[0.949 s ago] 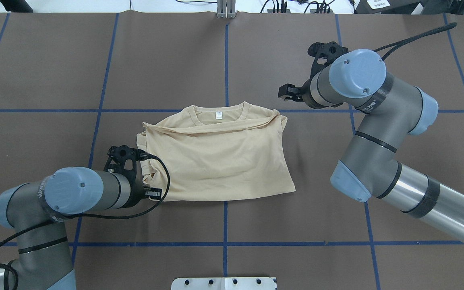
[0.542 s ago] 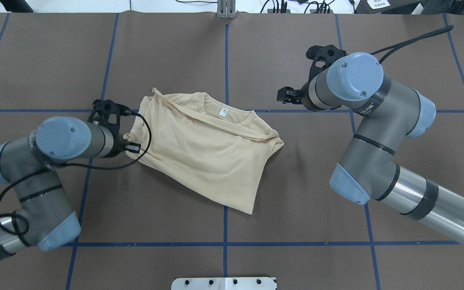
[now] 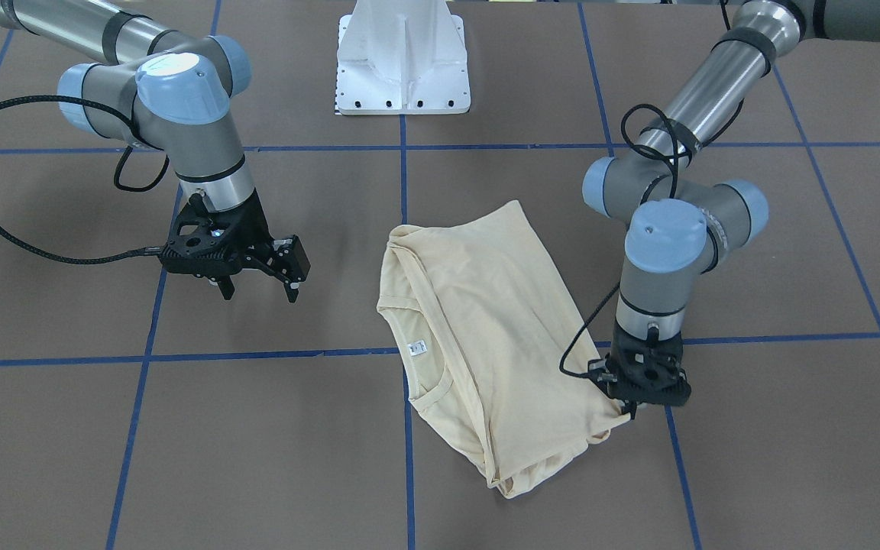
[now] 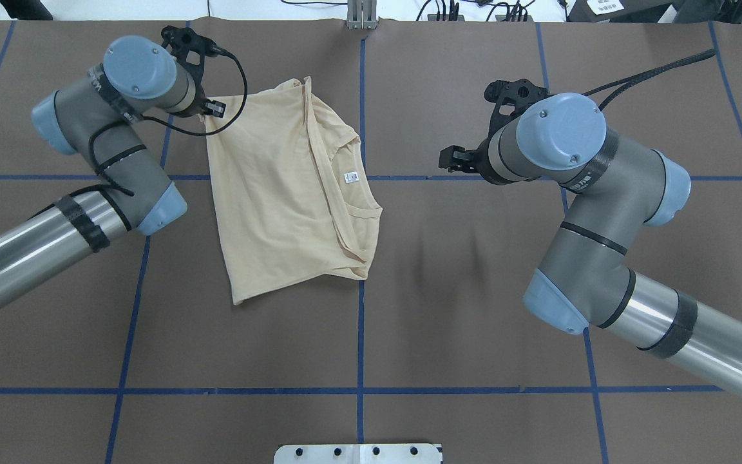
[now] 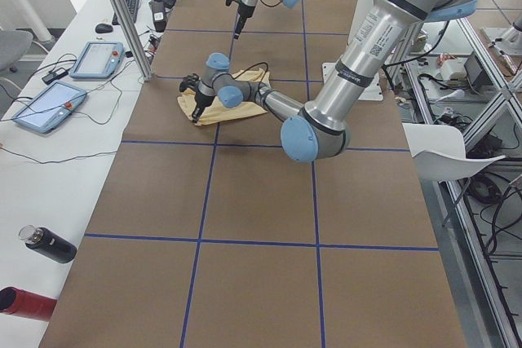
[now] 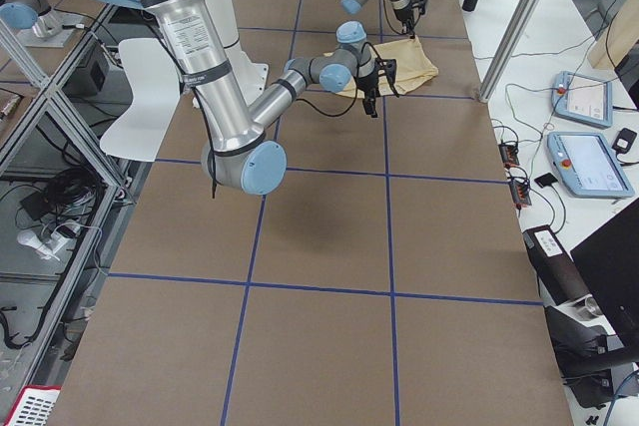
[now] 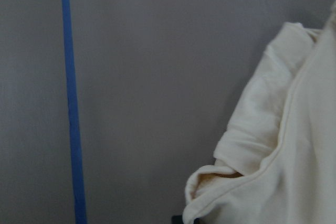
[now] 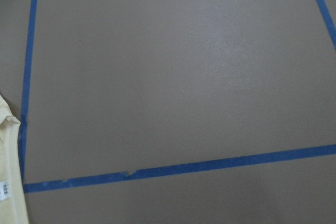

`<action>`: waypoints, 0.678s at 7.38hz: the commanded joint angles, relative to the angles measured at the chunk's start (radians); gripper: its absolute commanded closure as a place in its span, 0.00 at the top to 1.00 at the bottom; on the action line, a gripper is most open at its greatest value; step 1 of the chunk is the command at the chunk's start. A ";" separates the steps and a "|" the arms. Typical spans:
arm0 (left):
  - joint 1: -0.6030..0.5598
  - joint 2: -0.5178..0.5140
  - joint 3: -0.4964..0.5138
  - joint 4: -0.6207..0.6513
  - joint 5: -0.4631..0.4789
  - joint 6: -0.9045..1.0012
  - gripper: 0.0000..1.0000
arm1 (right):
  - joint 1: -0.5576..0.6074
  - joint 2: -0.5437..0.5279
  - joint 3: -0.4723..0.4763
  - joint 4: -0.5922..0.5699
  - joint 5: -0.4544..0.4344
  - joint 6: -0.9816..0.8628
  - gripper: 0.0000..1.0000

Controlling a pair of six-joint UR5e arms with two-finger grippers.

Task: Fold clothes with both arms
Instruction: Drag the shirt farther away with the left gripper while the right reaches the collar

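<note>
The cream-yellow T-shirt (image 4: pixel 281 193) lies folded on the brown table, plain side up. Its neck opening and white label (image 4: pixel 350 177) face the table's middle. It also shows in the front view (image 3: pixel 486 328). My left gripper (image 4: pixel 211 111) is shut on the shirt's far left corner; in the front view (image 3: pixel 629 411) it pinches that corner low at the table. The left wrist view shows bunched fabric (image 7: pixel 273 145) beside the fingers. My right gripper (image 3: pixel 259 296) is open and empty. It hovers above bare table to the right of the shirt (image 4: pixel 455 158). The print is hidden.
The white pedestal base (image 3: pixel 402 61) stands at the robot's side of the table. Blue tape lines (image 4: pixel 361 290) cross the brown surface. A metal post (image 4: pixel 361 16) stands at the far edge. Tablets (image 5: pixel 49 103) and bottles (image 5: pixel 49 244) lie on the side bench.
My left arm has swung toward the far edge with the shirt's corner in its grip. The shirt turned about a quarter turn and slid left. My right arm has barely moved.
</note>
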 commanded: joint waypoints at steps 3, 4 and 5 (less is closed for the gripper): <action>-0.059 0.133 -0.136 -0.133 -0.140 0.115 1.00 | -0.091 0.168 -0.105 -0.010 -0.082 0.187 1.00; -0.059 0.155 -0.168 -0.135 -0.140 0.114 1.00 | -0.123 0.277 -0.230 -0.012 -0.131 0.257 1.00; -0.059 0.157 -0.170 -0.136 -0.139 0.107 1.00 | -0.163 0.373 -0.367 -0.012 -0.191 0.320 0.98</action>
